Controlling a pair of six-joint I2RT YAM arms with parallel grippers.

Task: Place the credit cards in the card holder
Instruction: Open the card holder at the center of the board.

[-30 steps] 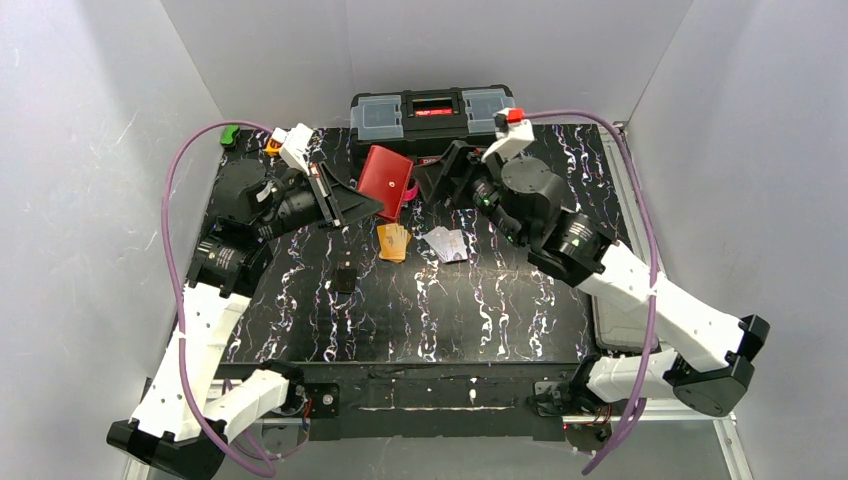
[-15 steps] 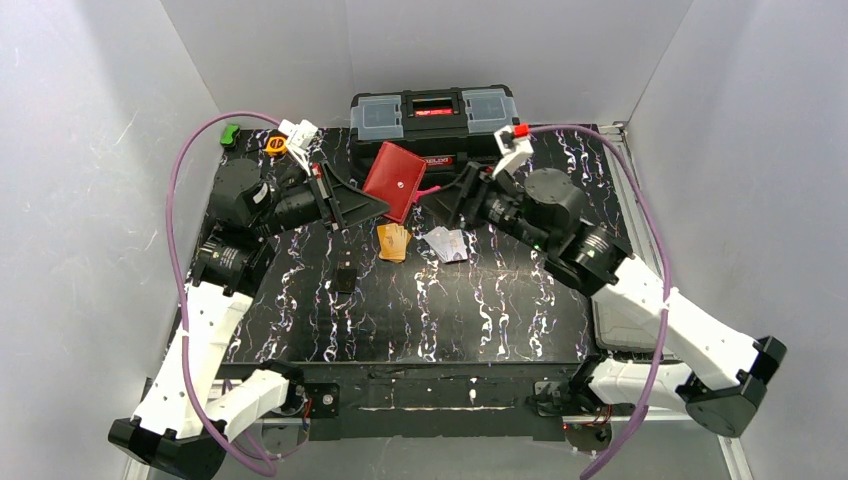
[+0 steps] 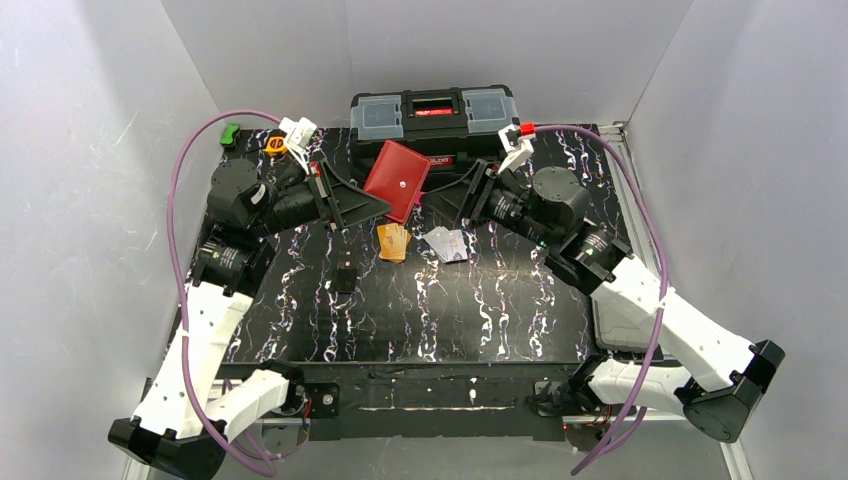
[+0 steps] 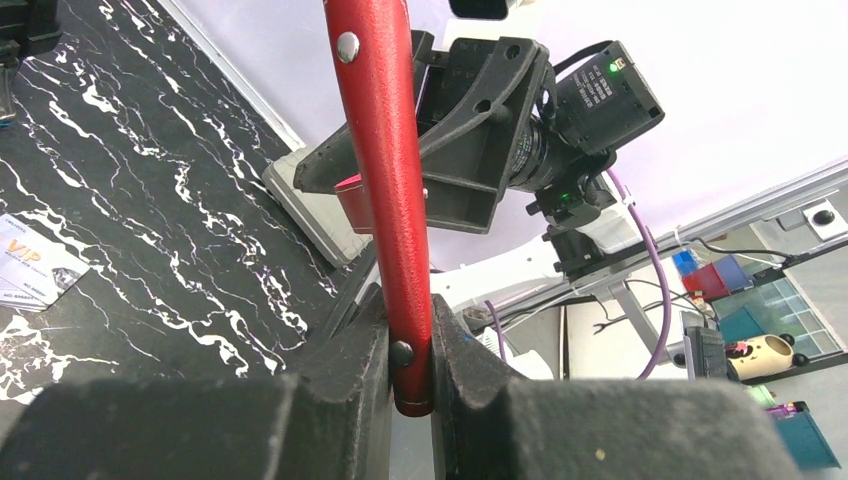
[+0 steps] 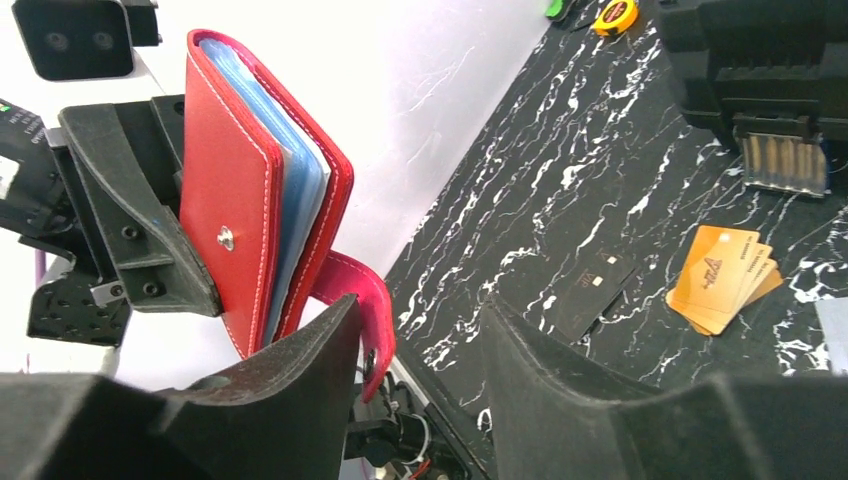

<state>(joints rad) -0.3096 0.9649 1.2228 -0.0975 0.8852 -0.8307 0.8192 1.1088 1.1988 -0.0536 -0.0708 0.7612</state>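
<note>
The red card holder (image 3: 397, 178) is held up on edge above the table's back middle, folded, with my left gripper (image 4: 410, 350) shut on its lower edge (image 3: 372, 205). Clear pockets show between its covers (image 5: 262, 200). Its pink snap tab (image 5: 365, 300) hangs between the fingers of my right gripper (image 5: 420, 350), against the left finger. That gripper (image 3: 440, 195) is open and comes at the holder from the right. On the table below lie fanned orange credit cards (image 3: 394, 241) (image 5: 722, 278), a whitish pile (image 3: 447, 244) (image 4: 30, 275) and a black card (image 3: 345, 279).
A big black toolbox (image 3: 432, 115) stands at the back, just behind the holder. A yellow tape measure (image 3: 275, 146) and a green object (image 3: 230, 133) sit at the back left. White walls close in the black marbled table (image 3: 450, 320) on three sides.
My right gripper has shifted slightly right and towards the front at the holder's snap tab and its jaws have narrowed. The left gripper has raised and turned the holder slightly towards the toolbox.
</note>
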